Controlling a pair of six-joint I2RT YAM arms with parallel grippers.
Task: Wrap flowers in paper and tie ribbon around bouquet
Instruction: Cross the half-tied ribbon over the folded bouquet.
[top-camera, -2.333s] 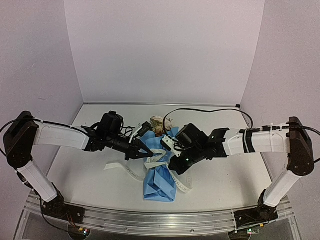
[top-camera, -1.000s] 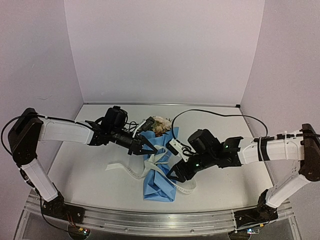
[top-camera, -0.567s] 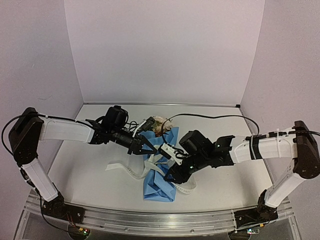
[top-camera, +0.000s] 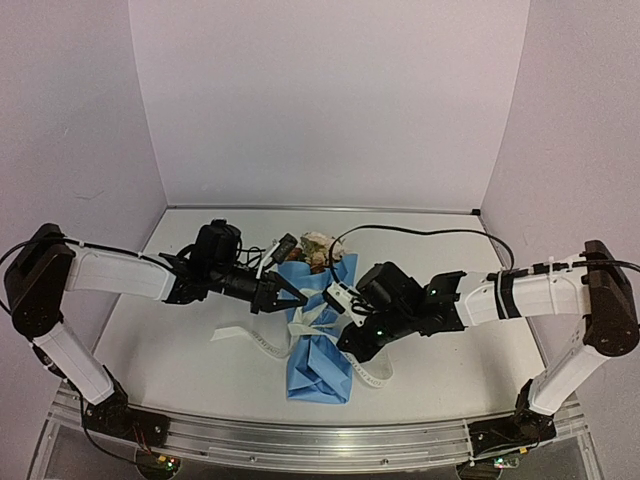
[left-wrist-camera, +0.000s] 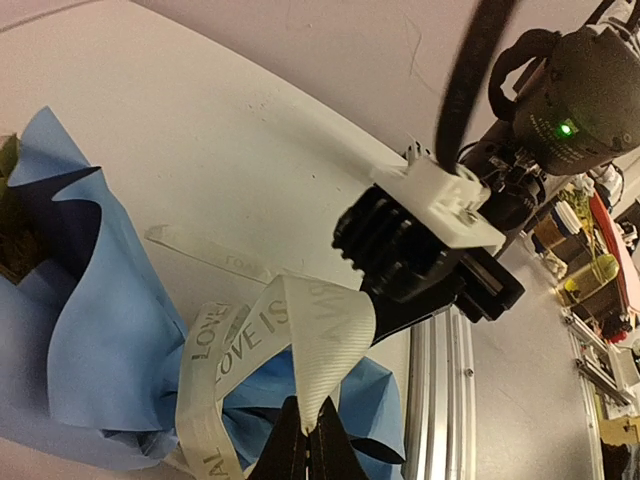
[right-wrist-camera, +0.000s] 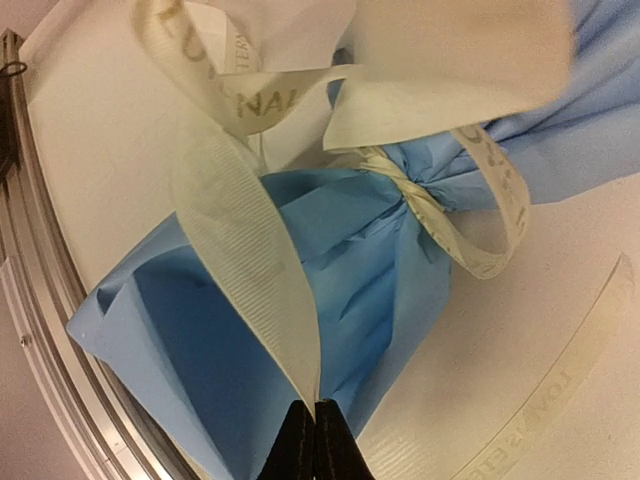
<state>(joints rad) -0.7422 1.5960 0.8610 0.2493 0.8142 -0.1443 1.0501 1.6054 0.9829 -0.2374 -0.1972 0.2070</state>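
Observation:
The bouquet (top-camera: 318, 352) lies mid-table, light-blue paper (right-wrist-camera: 340, 260) pinched at its middle, with the flowers (top-camera: 318, 247) showing at its far end. The cream ribbon (top-camera: 250, 338) is knotted round the pinch (right-wrist-camera: 415, 195), and a tail trails off to the left. My left gripper (top-camera: 298, 300) sits above the knot, shut on a folded ribbon loop (left-wrist-camera: 320, 330). My right gripper (top-camera: 346, 344) is just right of the bundle, shut on another ribbon strand (right-wrist-camera: 240, 240). The stems are hidden inside the paper.
A loose ribbon tail (right-wrist-camera: 560, 380) lies flat on the white table to the right of the bundle. The metal rail (top-camera: 320, 440) runs along the near edge. Lilac walls close in the back and both sides.
The right gripper has moved slightly toward the near edge and shut on a ribbon strand. The left arm has barely moved, still holding its loop.

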